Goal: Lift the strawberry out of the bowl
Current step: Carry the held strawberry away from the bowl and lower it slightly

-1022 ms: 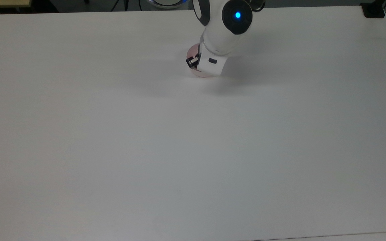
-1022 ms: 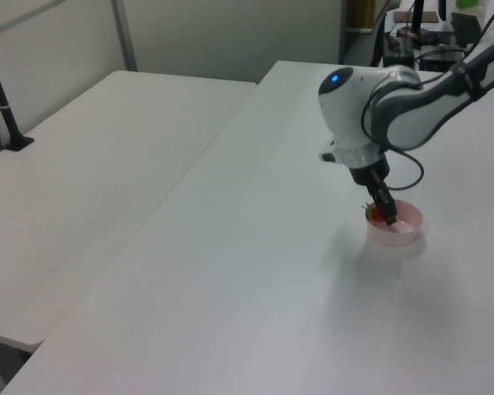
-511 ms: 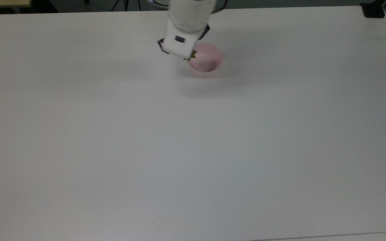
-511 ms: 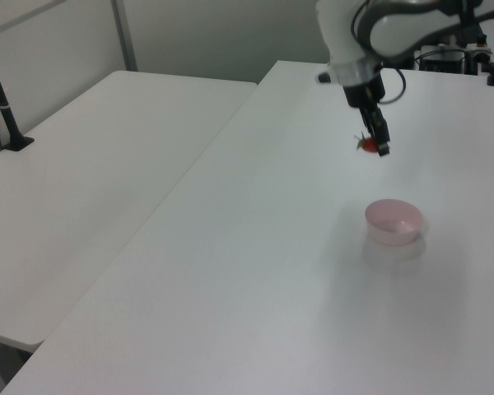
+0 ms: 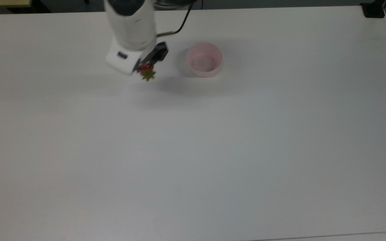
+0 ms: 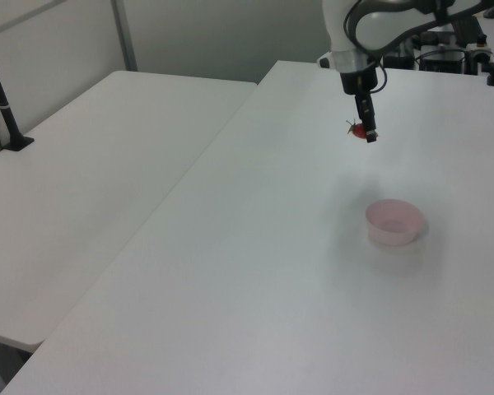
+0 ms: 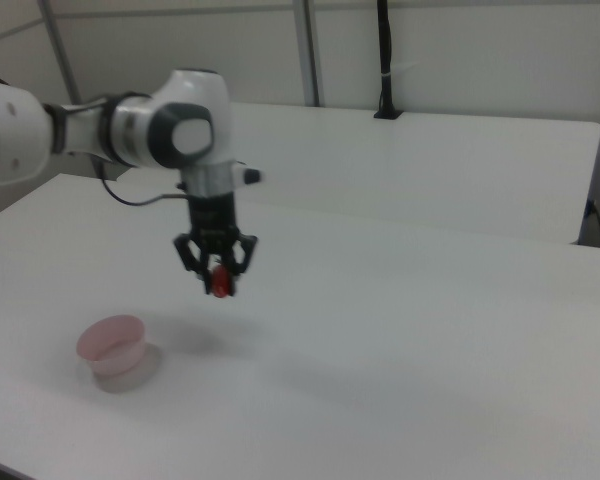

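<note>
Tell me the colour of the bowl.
Pale pink bowl, clearest in the top view.

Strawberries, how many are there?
1. The strawberry is pinched in the pincer, up in the air above the white table, apart from the pink bowl. Nothing lies in the bowl.

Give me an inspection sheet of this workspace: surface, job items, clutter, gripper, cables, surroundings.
Surface: white table, bare apart from the bowl.
Job's things: pink bowl upright and empty; strawberry held in the air, away from the bowl.
Clutter: nothing seen.
Gripper: gripper shut on the strawberry, raised above the table.
Cables: black cable along the arm.
Surroundings: second white table alongside; black post on it.
</note>
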`<action>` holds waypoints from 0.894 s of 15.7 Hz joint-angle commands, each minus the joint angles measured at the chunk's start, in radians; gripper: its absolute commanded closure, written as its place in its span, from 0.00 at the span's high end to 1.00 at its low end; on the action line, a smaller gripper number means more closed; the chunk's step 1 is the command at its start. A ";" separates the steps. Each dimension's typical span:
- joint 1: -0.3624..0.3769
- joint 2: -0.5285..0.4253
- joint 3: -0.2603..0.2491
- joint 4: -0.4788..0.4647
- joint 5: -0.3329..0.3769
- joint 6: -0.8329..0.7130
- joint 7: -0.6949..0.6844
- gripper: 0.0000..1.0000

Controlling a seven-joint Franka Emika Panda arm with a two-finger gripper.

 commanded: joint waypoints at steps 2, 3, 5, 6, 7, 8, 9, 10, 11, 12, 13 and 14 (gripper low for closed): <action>-0.054 0.121 0.003 0.013 -0.018 0.153 -0.017 0.41; -0.061 0.135 0.003 0.013 -0.024 0.161 -0.018 0.42; -0.069 0.176 0.003 0.013 -0.037 0.184 -0.017 0.43; -0.068 0.199 0.003 0.013 -0.037 0.204 -0.011 0.46; -0.068 0.216 0.006 0.013 -0.037 0.216 -0.003 0.57; -0.068 0.221 0.006 0.013 -0.037 0.221 -0.002 0.83; -0.068 0.221 0.006 0.013 -0.035 0.219 0.001 1.00; -0.069 0.216 0.006 0.015 -0.035 0.216 0.001 1.00; -0.071 0.209 0.006 0.016 -0.032 0.212 0.003 1.00; -0.078 0.187 0.006 0.018 -0.032 0.209 0.006 1.00; -0.083 0.146 0.006 0.015 -0.031 0.207 0.018 1.00; -0.090 0.094 0.006 0.013 -0.031 0.204 0.049 1.00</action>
